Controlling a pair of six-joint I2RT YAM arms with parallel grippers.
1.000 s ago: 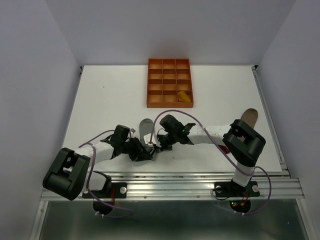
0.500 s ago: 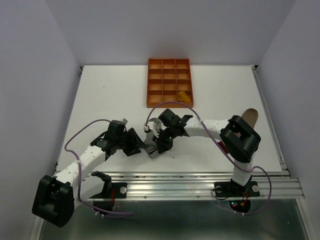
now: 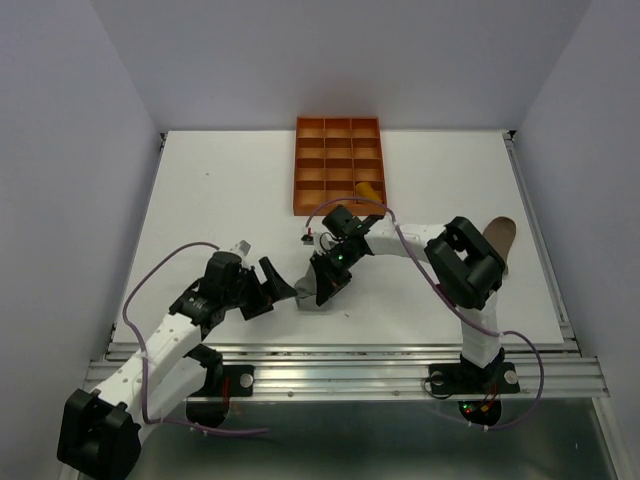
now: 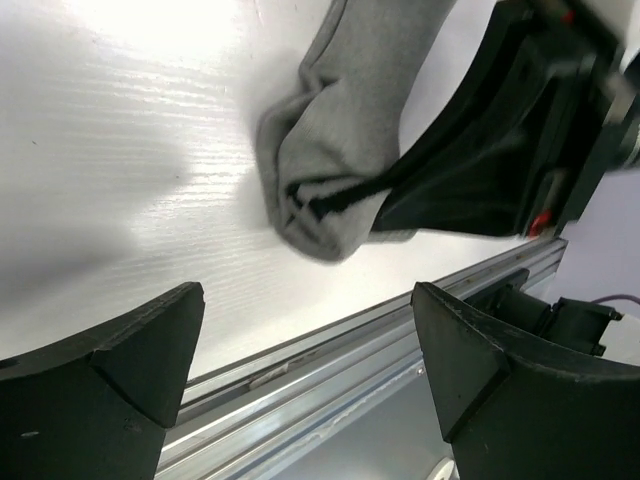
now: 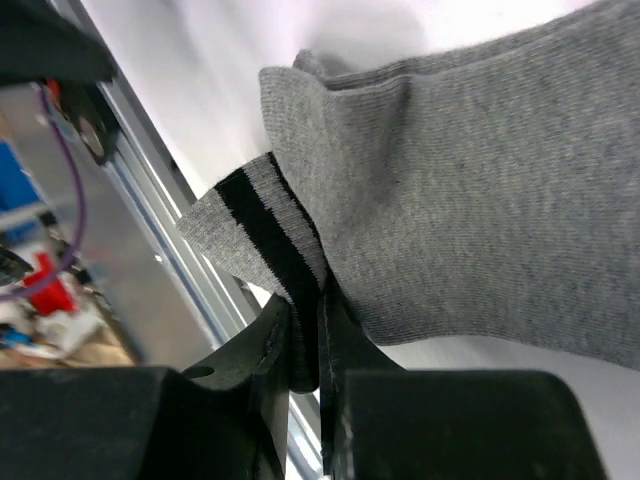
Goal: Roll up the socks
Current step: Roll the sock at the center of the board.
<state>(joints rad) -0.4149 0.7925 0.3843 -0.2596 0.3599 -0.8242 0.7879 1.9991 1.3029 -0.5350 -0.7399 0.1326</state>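
The grey sock (image 3: 306,296) lies bunched into a short roll near the table's front edge. My right gripper (image 3: 325,284) is shut on its black-striped cuff (image 5: 262,232), which is pinched between the jaws of the right gripper (image 5: 318,335). My left gripper (image 3: 268,290) stands wide open just left of the roll, apart from it; in its wrist view the grey sock (image 4: 335,170) lies beyond the left gripper (image 4: 305,300). A taupe-brown sock (image 3: 499,238) lies flat at the right, partly behind the right arm. A mustard yellow sock (image 3: 368,191) sits in the tray.
The orange compartmented tray (image 3: 315,165) stands at the back middle. The metal rail (image 3: 340,365) runs along the front edge, close below the roll. Purple cables loop beside both arms.
My left gripper has opened, let go of the grey sock and drawn back left. The right gripper has kept hold of the cuff, barely moving from its place.
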